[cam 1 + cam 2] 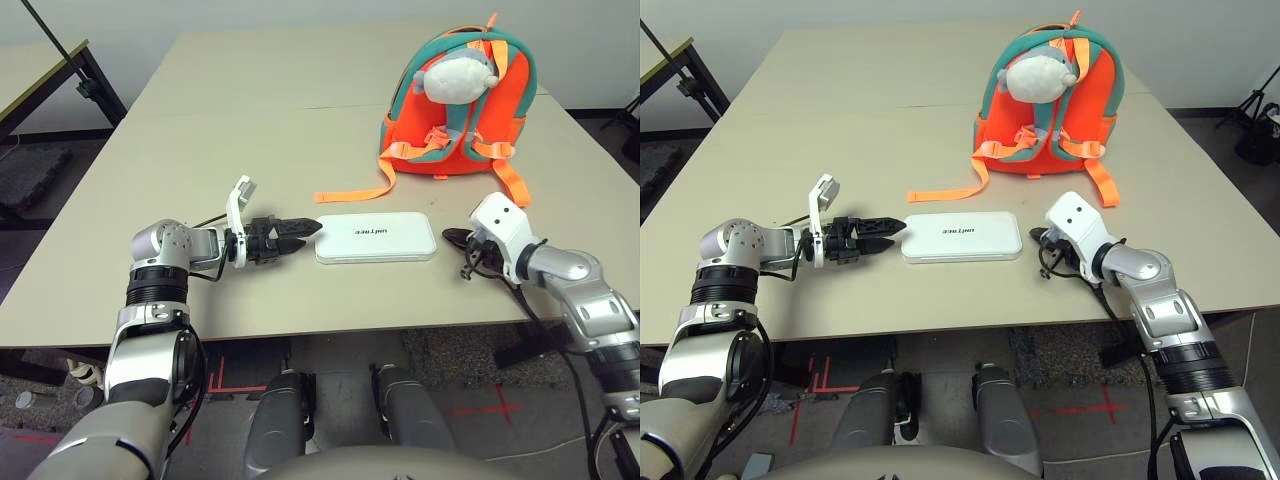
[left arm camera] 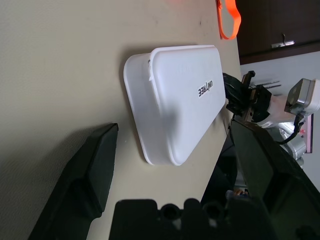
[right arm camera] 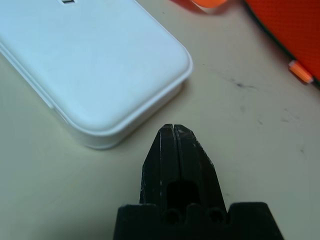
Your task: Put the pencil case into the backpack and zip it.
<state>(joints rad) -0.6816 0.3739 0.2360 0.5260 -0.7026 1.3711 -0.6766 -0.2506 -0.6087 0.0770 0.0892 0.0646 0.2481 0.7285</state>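
Pencil case (image 1: pixel 376 238) lies flat on the tabletop (image 1: pixel 250 130), the backpack (image 1: pixel 460 105) beyond it. Left gripper (image 1: pixel 318 232) has its fingers wide at one short end; right gripper (image 1: pixel 450 237), fingers together and empty, sits beside the other. To lift it well, centre the wide fingers on the case's side walls, keep them low, then close evenly.

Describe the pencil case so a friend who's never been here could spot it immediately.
On the big pale table, find the orange-and-teal backpack standing upright. Nearer the robot, between its two end effectors, lies the pencil case. Unlike the colourful bag, it is a flat white box with rounded corners and small dark "UNITREE" lettering.
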